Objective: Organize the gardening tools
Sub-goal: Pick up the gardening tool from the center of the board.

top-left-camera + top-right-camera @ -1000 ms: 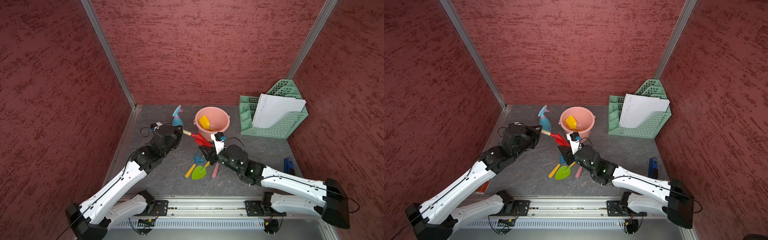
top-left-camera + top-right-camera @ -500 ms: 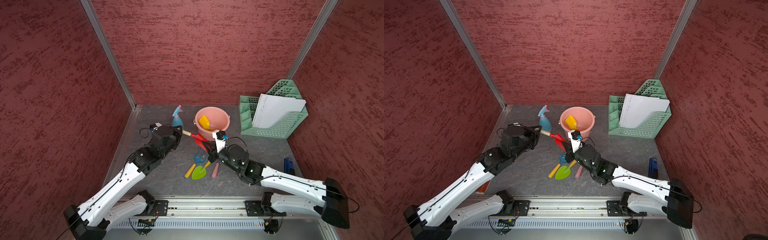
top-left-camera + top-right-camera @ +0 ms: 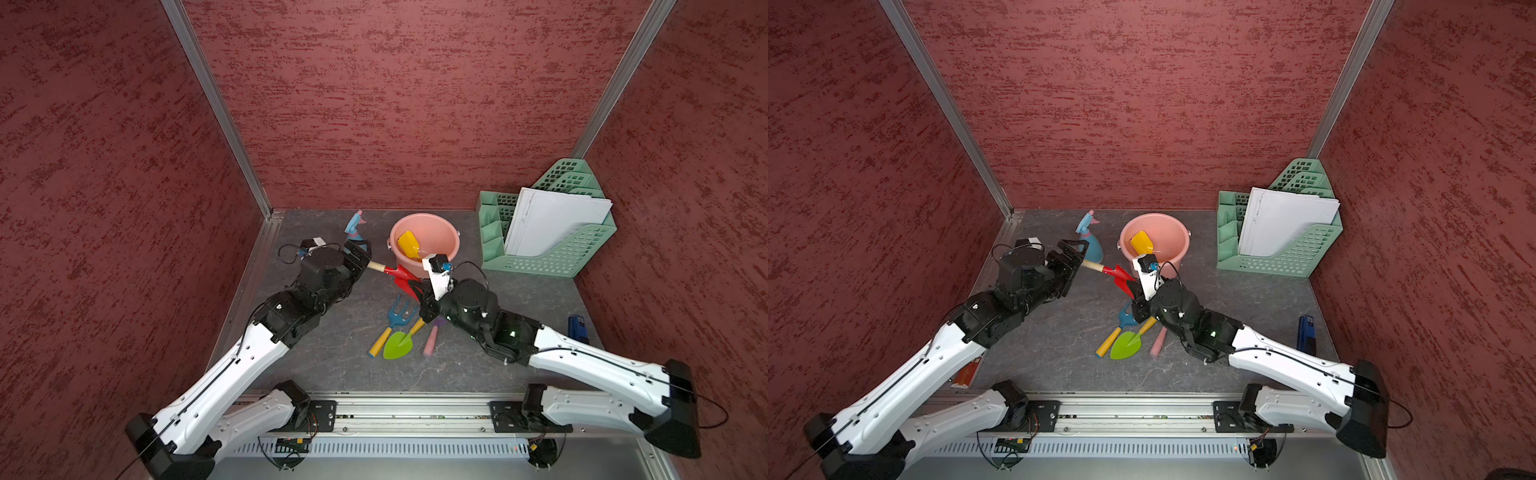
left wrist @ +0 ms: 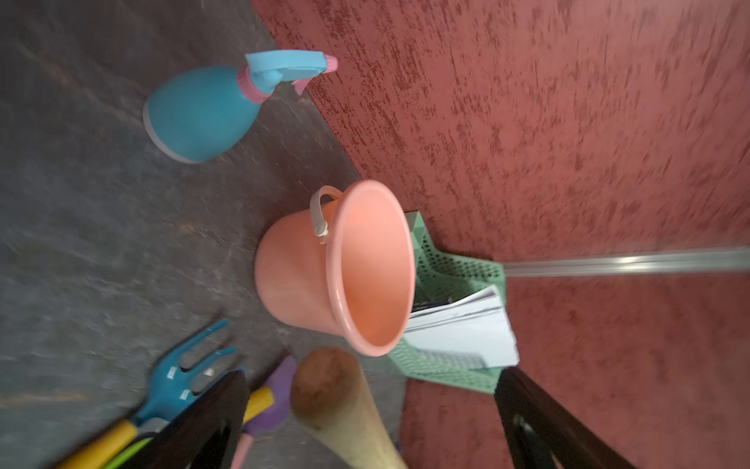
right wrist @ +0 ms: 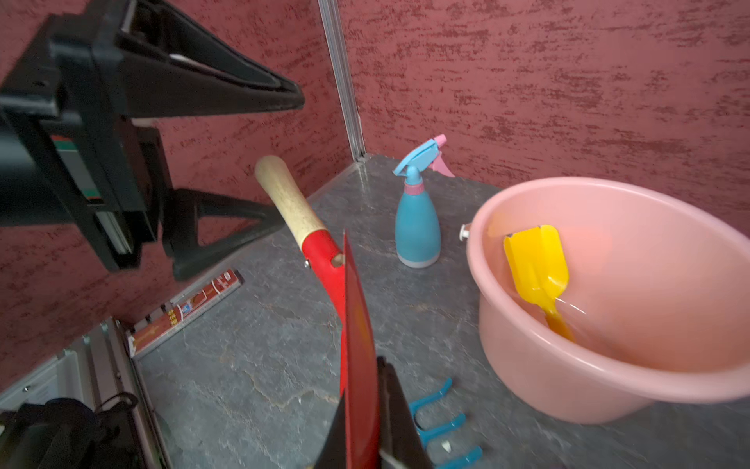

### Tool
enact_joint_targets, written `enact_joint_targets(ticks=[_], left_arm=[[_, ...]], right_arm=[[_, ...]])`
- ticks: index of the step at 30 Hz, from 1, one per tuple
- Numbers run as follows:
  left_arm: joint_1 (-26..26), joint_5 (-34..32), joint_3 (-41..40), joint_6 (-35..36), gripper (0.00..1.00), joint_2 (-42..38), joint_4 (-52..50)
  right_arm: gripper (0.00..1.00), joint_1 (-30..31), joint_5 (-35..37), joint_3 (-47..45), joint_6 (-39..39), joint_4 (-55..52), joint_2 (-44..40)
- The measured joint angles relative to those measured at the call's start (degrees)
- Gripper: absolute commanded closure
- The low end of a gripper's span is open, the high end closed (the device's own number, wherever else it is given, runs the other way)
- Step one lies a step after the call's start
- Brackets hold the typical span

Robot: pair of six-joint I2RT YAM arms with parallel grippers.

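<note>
wooden-handled trowel [image 5: 322, 256]: red blade and neck, pale tan handle
spray bottle [image 5: 418, 231]: blue body, pink collar and trigger
scoop [image 5: 535, 260]: yellow
fork [image 3: 397, 318]: blue head, yellow handle
yellow-handled trowel [image 3: 398, 345]: lime green blade
spade [image 3: 431, 340]: purple blade, pink handle
bucket [image 3: 442, 241]: salmon pink, white handle
file rack [image 3: 552, 261]: mint green mesh
papers [image 3: 557, 220]: white
bench [image 3: 340, 353]: dark grey, pale marbled veins
walls [image 3: 395, 104]: dark red, streaky mottled texture

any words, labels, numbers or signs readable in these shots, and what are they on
No text can be read in any view.
red strip: printed marks and small pictures, too small and blurred to read.
white papers in the green rack: only faint lines along one edge, unreadable.
The tools, bucket and spray bottle show no lettering.
</note>
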Motion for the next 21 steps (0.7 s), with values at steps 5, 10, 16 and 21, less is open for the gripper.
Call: enact_joint_targets(ticks=[5,10,16,21], left_arm=[[-1.75,0.83,8.55,26.91,0.04,1.55,-5.66],[-6.34,1.36,8.52,51.52,0.00,1.44,-8.87],[-16.61,-0.07,4.85,72.52,0.00,1.49,-11.19],[-20.33,-0.50,4.42,81.74,0.02,1.55,-10.60]], right_arm=[[1.00,0.00,1.16,11.78,-1.57,-19.69,-2.14],[1.00,-0.11,0.39,24.22,-2.23,-38.10,-1.09],[1.00,-0.57,-2.91,41.48,-2.58,-58.16,6.54],[1.00,-0.83,-7.63,50.34,-3.56,-68.63,12.35]])
